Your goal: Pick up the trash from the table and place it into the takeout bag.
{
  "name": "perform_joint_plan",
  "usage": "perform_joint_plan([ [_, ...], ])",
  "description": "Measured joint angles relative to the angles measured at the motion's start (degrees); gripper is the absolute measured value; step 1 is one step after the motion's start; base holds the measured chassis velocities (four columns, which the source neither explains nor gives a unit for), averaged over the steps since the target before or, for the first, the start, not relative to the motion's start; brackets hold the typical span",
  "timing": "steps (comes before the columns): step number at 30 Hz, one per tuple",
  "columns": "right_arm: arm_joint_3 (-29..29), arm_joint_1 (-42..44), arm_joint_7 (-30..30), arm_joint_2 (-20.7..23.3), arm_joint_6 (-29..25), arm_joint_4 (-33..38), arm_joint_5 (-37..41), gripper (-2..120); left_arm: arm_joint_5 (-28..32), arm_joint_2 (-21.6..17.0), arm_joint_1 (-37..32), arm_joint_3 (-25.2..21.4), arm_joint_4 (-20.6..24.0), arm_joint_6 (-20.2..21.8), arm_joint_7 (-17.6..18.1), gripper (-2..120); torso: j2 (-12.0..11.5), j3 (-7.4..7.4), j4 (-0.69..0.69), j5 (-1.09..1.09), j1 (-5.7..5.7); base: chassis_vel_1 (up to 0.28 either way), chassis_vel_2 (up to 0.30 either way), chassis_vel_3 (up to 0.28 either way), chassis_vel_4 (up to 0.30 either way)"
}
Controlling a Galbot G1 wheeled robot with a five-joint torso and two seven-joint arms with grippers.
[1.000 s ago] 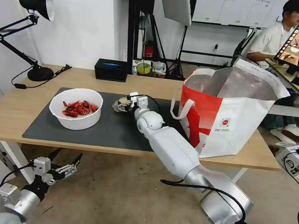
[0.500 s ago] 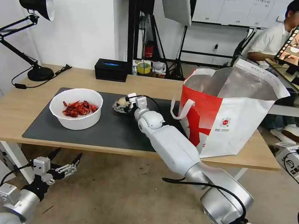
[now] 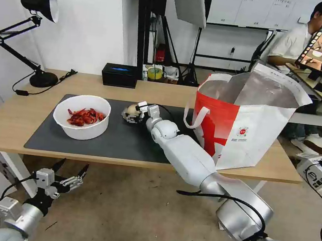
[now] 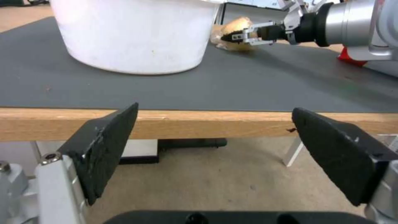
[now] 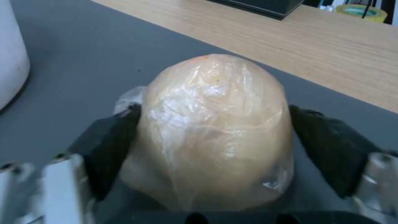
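A round beige bun (image 5: 211,93) in clear wrap sits on the dark grey mat (image 3: 118,142) of the table (image 3: 11,116). My right gripper (image 3: 132,111) is closing on it, with a black pad against each side (image 5: 112,140). The left wrist view shows the same from across the mat, the right gripper (image 4: 234,35) closing on the bun (image 4: 238,25). A white bowl of red shells (image 3: 82,116) stands to the left of the bun. The takeout bag (image 3: 248,116) stands open on the right of the table. My left gripper (image 3: 72,166) hangs open below the table's front edge.
A black tissue box (image 3: 119,74) sits along the table's far edge and a yellow tape roll is behind it, off the table. A black desk lamp (image 3: 41,41) stands at the far left corner. The bag's white handle (image 3: 193,117) hangs close to my right forearm.
My right arm has shifted slightly and its gripper sits a touch lower. The left arm has not moved.
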State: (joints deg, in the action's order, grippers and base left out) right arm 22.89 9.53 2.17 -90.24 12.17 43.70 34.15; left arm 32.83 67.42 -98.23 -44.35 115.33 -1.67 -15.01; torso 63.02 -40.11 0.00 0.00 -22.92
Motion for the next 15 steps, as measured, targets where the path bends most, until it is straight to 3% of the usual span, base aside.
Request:
perform_joint_plan([
  [15,0.2,0.7,-0.3,0.0,0.1,0.4,0.4,31,0.7,-0.2,-0.6,-0.5,0.7,-0.2,0.2,100,0.0,0.01,0.00,0.00,0.00,0.000,0.000,0.000,0.000],
])
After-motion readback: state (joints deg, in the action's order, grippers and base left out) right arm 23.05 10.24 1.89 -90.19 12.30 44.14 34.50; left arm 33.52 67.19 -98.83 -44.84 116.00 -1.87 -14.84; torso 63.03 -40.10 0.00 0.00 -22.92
